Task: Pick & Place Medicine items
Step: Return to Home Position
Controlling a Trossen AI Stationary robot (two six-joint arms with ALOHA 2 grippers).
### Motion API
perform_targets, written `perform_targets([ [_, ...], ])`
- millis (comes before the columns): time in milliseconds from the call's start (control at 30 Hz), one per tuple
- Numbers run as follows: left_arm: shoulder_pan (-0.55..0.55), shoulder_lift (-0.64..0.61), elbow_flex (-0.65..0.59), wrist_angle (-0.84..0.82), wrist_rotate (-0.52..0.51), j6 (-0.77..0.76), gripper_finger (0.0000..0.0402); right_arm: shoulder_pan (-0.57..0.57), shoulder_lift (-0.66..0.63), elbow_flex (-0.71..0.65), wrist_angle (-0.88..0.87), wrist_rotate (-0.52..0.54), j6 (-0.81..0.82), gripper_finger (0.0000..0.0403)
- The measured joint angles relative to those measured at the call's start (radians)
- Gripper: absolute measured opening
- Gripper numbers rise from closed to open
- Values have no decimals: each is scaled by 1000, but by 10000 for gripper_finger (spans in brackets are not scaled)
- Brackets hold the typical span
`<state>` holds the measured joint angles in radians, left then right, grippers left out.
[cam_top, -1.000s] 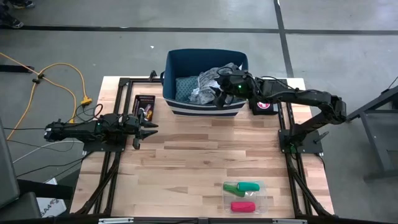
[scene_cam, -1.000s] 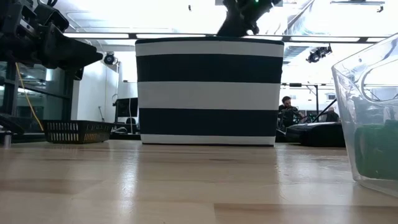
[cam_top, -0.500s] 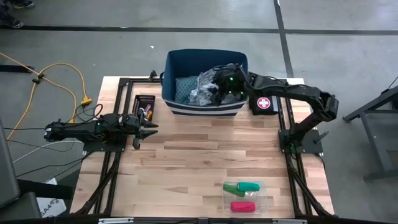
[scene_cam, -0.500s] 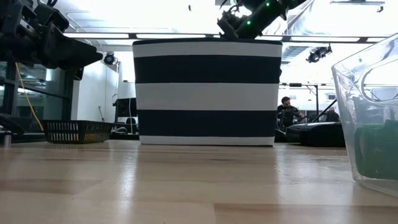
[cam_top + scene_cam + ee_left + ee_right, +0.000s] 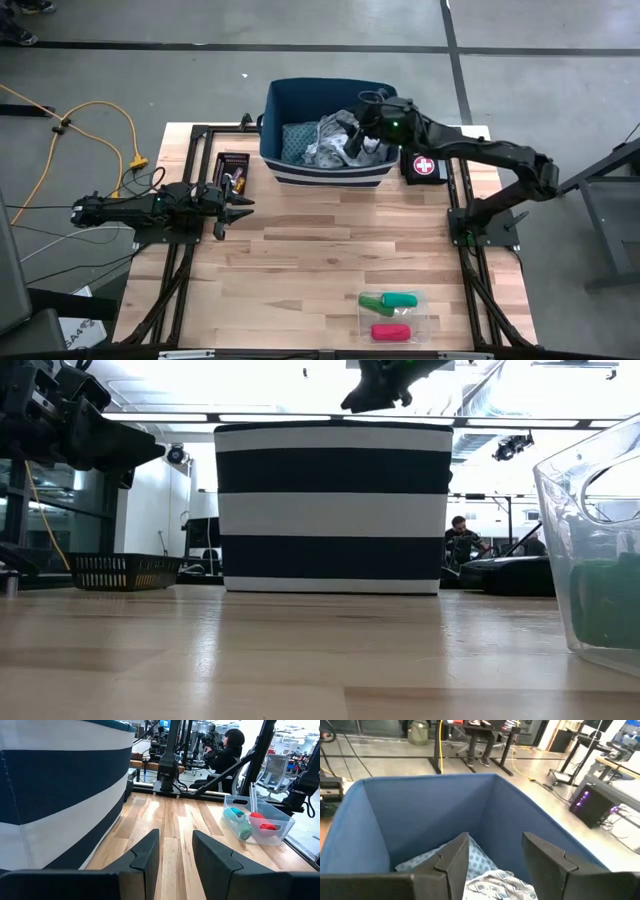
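the right gripper (image 5: 496,839) hangs over the open top of the navy-and-white striped bin (image 5: 272,100), its jaws spread with nothing between them; directly below the jaws, inside the bin's blue walls, lie a teal patterned cloth (image 5: 427,861) and a grey patterned cloth (image 5: 502,887). behind this gripper's wrist, outside the bin, sits the black first aid pouch (image 5: 425,166). the left gripper (image 5: 175,837) sits low over the table (image 5: 300,270), jaws parted and empty, the bin's striped side close beside them. the medicine items are well ahead of the left jaws, across the table and far from the right jaws: green tubes (image 5: 387,299) and a red-pink tube (image 5: 390,331) lie in a clear tray (image 5: 425,318).
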<state>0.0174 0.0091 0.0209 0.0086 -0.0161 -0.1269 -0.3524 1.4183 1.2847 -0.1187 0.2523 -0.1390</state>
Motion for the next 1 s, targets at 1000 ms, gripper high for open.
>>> perform_targets([
  [1000, 0, 0, 0, 0, 0, 0, 111, 512, 7, 1, 0, 41, 37, 171],
])
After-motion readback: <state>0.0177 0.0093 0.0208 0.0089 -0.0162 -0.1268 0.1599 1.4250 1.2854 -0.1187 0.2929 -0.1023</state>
